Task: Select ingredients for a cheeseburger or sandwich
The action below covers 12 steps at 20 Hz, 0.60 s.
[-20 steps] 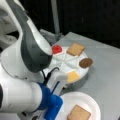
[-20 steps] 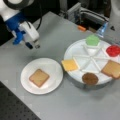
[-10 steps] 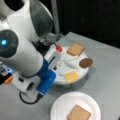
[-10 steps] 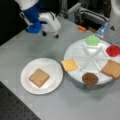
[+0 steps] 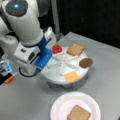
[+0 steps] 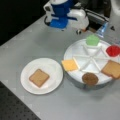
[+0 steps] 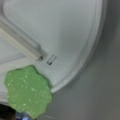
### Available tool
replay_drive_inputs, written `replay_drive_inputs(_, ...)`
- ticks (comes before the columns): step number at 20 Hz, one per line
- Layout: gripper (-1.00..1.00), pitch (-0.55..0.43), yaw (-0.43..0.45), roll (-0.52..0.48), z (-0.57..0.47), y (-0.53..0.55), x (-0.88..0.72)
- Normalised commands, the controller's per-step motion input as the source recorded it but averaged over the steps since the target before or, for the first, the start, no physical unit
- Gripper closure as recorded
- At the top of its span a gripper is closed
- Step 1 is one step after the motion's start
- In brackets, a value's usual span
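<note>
The grey surface (image 6: 30, 45) fills most of both front views. The white and blue robot arm (image 5: 27, 32) takes up the upper left of a front view, leaning over the left edge of the tray; in a front view it shows at the top centre (image 6: 63, 15), behind the tray. The gripper shows only in part in both front views and does not show in the wrist view, so I cannot tell whether it is apart or together.

The round white divided tray (image 6: 93, 58) sits at the right of a front view, and at the centre (image 5: 62, 65) of a front view. In its compartments lie a toast square (image 6: 112, 69) at the right, a dark brown patty (image 6: 90, 78) at the lower edge, a yellow cheese square (image 6: 69, 65) at the left edge, a red tomato disc (image 6: 113, 50) at the upper right and a green lettuce piece (image 6: 92, 40) at the top. The wrist view looks down on the tray's rim (image 7: 82, 62), with the lettuce at the lower left of the frame (image 7: 28, 91) overlapping that rim.

The white paper plate (image 6: 48, 67) lies at the lower left of a front view, just beside the tray, and at the bottom (image 5: 62, 105) of a front view. One toast square (image 6: 38, 77) rests flat on it, with nothing stacked on top.
</note>
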Motion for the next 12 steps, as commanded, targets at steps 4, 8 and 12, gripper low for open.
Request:
replay_drive_inputs(4, -1.0, -0.173, -0.069, -0.167, -0.17, 0.43, -0.1)
replay_drive_inputs(8, -1.0, -0.151, -0.148, -0.056, -0.11, 0.47, 0.0)
replay_drive_inputs(12, -1.0, -0.123, -0.147, -0.009, -0.12, 0.39, 0.02)
